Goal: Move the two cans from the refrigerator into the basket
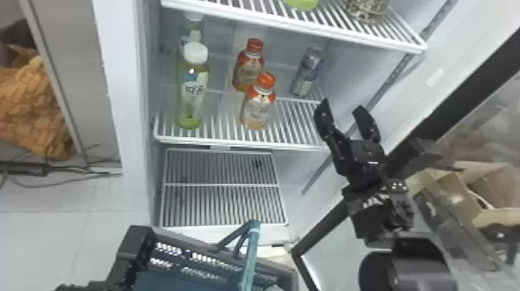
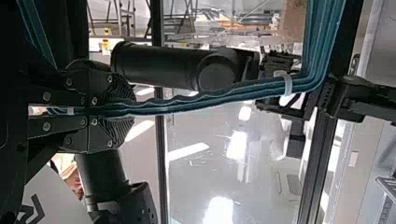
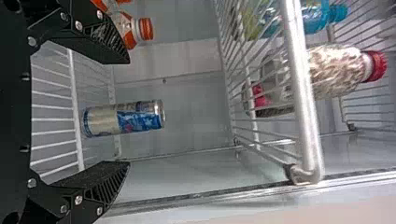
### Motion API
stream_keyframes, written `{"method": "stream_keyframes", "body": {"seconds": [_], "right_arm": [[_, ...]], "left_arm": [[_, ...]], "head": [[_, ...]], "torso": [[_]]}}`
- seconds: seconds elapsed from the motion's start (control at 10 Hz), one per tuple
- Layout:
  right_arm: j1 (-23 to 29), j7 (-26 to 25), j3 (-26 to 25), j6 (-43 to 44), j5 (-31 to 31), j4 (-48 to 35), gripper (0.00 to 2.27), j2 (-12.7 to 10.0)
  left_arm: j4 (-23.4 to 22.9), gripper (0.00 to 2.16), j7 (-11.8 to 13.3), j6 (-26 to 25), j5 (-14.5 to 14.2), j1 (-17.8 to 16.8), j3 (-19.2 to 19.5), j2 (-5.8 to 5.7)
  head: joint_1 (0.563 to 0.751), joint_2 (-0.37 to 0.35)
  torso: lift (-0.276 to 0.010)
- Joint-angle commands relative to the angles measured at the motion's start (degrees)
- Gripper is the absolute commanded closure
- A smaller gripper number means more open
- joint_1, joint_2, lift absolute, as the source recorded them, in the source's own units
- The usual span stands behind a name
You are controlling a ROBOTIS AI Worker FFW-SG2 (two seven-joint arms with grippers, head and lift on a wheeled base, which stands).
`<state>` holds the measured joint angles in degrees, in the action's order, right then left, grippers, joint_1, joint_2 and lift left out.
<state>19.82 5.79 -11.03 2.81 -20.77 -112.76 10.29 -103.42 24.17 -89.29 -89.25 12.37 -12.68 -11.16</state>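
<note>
One slim silver-and-blue can (image 1: 307,72) stands at the right back of the middle refrigerator shelf. My right gripper (image 1: 341,108) is in front of that shelf's right side, open and empty. In the right wrist view, the can (image 3: 123,118) lies beyond and between the spread fingers of the right gripper (image 3: 127,113), with a gap to them. The dark grey, perforated basket (image 1: 216,260) is at the bottom of the head view, its teal handle (image 1: 250,255) raised. My left gripper (image 2: 109,111) is shut on the teal basket handle (image 2: 205,100).
Two orange-capped bottles (image 1: 257,106) stand left of the can, and green bottles (image 1: 190,96) farther left. The upper shelf's front bar (image 1: 294,25) is above the can. A lower rack (image 1: 222,205) lies beneath. The refrigerator's side wall (image 1: 356,65) rises close to the right gripper.
</note>
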Motion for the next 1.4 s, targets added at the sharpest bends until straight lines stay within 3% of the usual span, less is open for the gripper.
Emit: {"method": "stream_keyframes", "body": {"seconds": [0.0, 0.6, 1.3], "right_arm": [[-2.2, -0.3, 0.4, 0.1, 0.2, 2.9, 0.26, 0.2], [-9.7, -2.4, 3.0, 1.1, 4.0, 11.7, 0.26, 1.3], [-17.7, -3.0, 5.3, 1.1, 3.7, 18.3, 0.26, 2.0]], "left_arm": [[0.0, 1.21, 0.0, -0.7, -0.1, 0.0, 0.0, 0.0], [0.0, 1.21, 0.0, -0.7, -0.2, 0.0, 0.0, -0.18], [0.0, 1.21, 0.0, -0.7, -0.4, -0.4, 0.0, -0.35]], "head": [[0.695, -0.35], [0.695, -0.35], [0.695, -0.35]], "torso": [[-0.266], [-0.266], [-0.266]]}}
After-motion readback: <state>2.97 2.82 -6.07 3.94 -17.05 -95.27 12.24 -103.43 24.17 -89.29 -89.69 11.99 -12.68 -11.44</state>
